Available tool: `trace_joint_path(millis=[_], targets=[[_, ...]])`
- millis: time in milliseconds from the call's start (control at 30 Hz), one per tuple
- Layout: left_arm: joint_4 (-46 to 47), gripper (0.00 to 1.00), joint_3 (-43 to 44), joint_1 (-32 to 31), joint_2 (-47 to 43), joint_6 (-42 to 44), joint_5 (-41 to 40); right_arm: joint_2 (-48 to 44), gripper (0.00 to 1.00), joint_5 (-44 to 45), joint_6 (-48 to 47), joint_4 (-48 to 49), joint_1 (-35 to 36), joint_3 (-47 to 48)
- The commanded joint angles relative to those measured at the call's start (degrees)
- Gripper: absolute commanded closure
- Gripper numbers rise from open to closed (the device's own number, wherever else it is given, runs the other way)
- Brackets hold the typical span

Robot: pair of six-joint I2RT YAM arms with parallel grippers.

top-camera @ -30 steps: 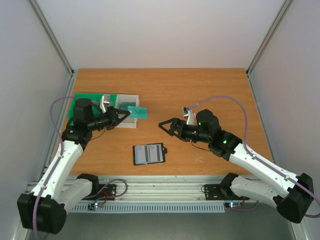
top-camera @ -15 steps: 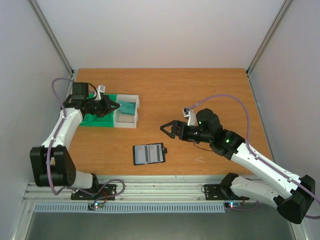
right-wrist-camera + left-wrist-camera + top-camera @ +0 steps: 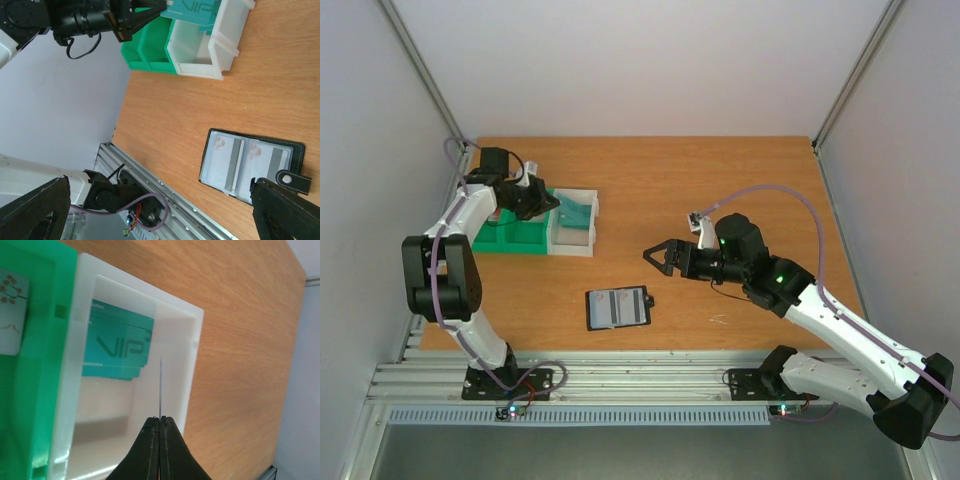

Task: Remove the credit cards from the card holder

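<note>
The holder (image 3: 618,307) lies open. Beyond it to the left, a teal card (image 3: 117,347) rests in the white tray (image 3: 67,390), the left gripper (image 3: 160,422) pinched together above. Beyond it to the right hovers the right gripper (image 3: 657,260), fingers spread.

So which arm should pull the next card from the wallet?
Right. The right claw is open and close to the wallet; the left claw is shut over the trays.
</note>
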Motion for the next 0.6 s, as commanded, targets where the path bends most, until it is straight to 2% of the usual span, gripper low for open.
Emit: trace_joint_path(millis=[0,567], targets=[[0.5,1.0,3.2,0.2,3.1,0.7,-2.2,-0.2,0.02,0.5,-0.7,-0.2,-0.3,1.4],[3.4,0.98,8.9,-2.8,12.9,-2.0,-5.9,-0.6,0.02,2.1,-0.6,-1.0,-0.4,1.4]])
